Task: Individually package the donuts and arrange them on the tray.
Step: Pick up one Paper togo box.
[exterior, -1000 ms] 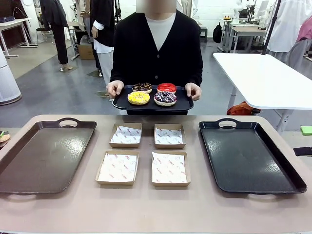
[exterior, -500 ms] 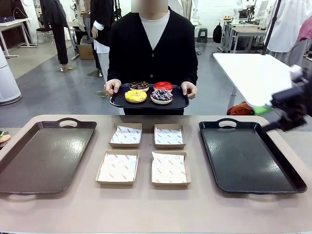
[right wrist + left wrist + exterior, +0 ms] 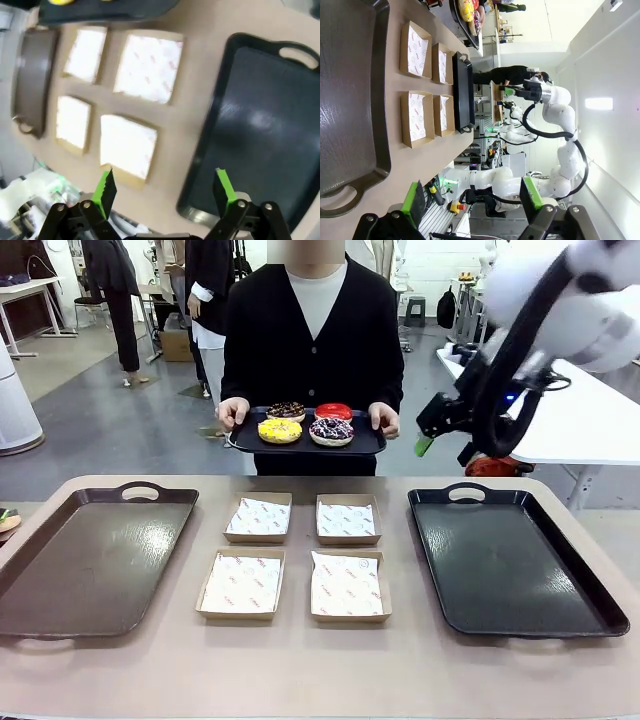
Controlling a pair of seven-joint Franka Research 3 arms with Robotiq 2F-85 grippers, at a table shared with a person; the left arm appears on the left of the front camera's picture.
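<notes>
The donuts (image 3: 305, 423) sit on the small black tray (image 3: 372, 448) that the person holds beyond the table (image 3: 300, 670). The right claw (image 3: 432, 437), released, hangs just right of that tray, seemingly level with it. It is nearer than the left claw (image 3: 472, 200), also released.

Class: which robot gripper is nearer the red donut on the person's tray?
The right. The right gripper hangs in the air beside the red donut end of the held tray; the left gripper is far off, by the brown tray.
</notes>
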